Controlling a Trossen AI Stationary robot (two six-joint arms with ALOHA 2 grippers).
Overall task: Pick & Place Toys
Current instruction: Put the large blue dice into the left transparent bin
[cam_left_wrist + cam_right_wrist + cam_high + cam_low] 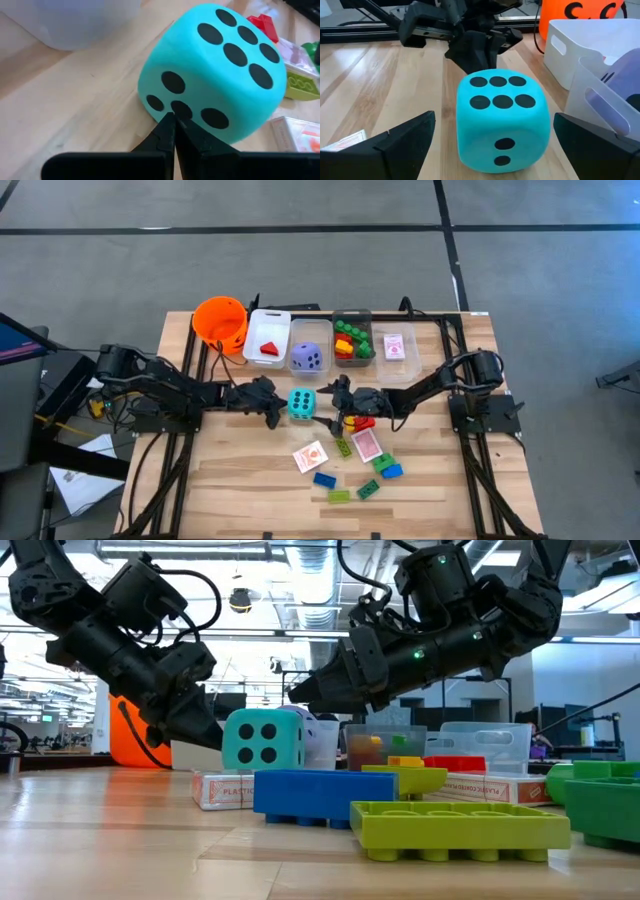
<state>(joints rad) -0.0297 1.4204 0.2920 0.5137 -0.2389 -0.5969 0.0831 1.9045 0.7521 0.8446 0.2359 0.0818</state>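
A teal die (301, 403) with black pips rests on the wooden table near its middle. My left gripper (275, 410) is shut and comes at the die's left side. My right gripper (329, 395) is open on the die's right side. In the right wrist view its two fingers stand wide apart before the die (500, 122), short of it. A purple die (308, 357) lies in a clear bin. Red-backed cards (311, 456) and small bricks (324, 479) lie loose on the near part of the table. My left gripper meets the teal die with the tips of its shut fingers (172, 131), low on the die's left-facing side (172, 102). The fingers come from the table's left, slanting slightly down. The die sits flat on the table.
Along the far edge stand an orange bucket (220, 320), a white bin with a red wedge (270, 348), and clear bins holding bricks (352, 340) and a card (397, 345). A red brick (360, 422) lies just under my right arm.
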